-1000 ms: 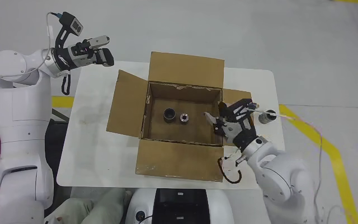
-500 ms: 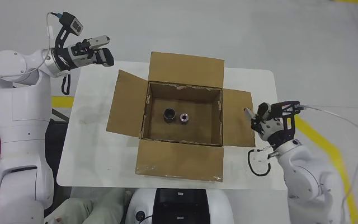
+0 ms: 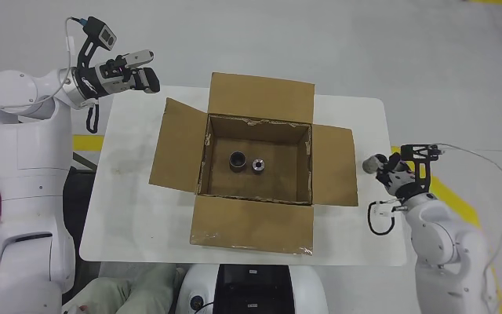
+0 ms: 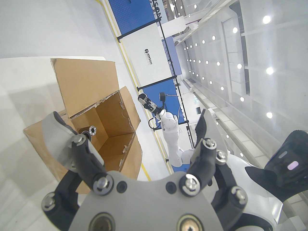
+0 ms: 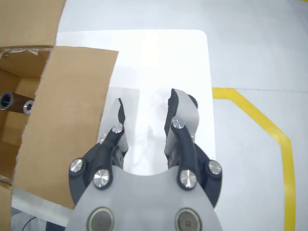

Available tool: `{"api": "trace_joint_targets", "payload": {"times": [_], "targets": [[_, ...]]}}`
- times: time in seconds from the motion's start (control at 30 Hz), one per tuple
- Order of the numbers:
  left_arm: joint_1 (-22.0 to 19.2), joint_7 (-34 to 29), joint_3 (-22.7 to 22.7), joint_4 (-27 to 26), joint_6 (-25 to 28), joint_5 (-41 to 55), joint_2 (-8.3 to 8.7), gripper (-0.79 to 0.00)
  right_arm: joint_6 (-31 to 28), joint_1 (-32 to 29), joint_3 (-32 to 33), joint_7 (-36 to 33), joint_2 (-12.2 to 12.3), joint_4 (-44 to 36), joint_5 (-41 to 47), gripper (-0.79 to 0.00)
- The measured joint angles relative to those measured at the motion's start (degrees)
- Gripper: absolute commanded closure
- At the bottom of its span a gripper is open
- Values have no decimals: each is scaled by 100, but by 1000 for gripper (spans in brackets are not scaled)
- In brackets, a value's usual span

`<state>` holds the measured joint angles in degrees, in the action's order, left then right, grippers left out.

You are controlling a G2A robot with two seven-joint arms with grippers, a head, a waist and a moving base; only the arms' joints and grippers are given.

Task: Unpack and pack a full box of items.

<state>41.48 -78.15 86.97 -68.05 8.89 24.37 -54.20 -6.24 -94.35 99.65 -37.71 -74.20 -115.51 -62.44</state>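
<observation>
Pulled the right gripper away from the brown cardboard box to the right edge of the white table, fingers partly apart, holding nothing. Holds the left gripper past the far left corner, open and bare too. Inside the box, standing on end, holes up: dark metal tube, small shiny ring.

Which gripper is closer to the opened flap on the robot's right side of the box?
Right. The right gripper sits just beyond that flap's outer edge; the left gripper is across the box, off the table's far corner.
</observation>
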Motion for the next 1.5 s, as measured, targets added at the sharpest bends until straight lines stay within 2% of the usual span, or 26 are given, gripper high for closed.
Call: {"api": "trace_joint_targets", "payload": {"times": [0.1, 0.13, 0.2, 0.63, 0.67, 0.77, 1.17, 1.3, 1.5], "targets": [[0, 0, 0, 0, 0, 0, 0, -785, 62, 83, -18, 19, 9, 186, -10, -388], [0, 0, 0, 0, 0, 0, 0, -785, 82, 102, -28, 37, 9, 236, 26, -443], [0, 0, 0, 0, 0, 0, 0, -785, 105, 132, -48, 75, 11, 316, 110, -489], [0, 0, 0, 0, 0, 0, 0, -785, 91, 129, -72, 104, 11, 314, 175, -489], [0, 0, 0, 0, 0, 0, 0, -785, 91, 129, -72, 104, 11, 314, 175, -446], [0, 0, 0, 0, 0, 0, 0, -785, 146, 164, -48, 158, 16, 400, 114, -440], [0, 0, 0, 0, 0, 0, 0, -785, 467, 852, -80, -184, 83, 1411, -305, -656], [0, 0, 0, 0, 0, 0, 0, -785, 470, 1063, -187, -249, 91, 1762, -299, -696], [0, 0, 0, 0, 0, 0, 0, -785, 490, 1320, -297, -239, 104, 2240, -282, -708]]}}
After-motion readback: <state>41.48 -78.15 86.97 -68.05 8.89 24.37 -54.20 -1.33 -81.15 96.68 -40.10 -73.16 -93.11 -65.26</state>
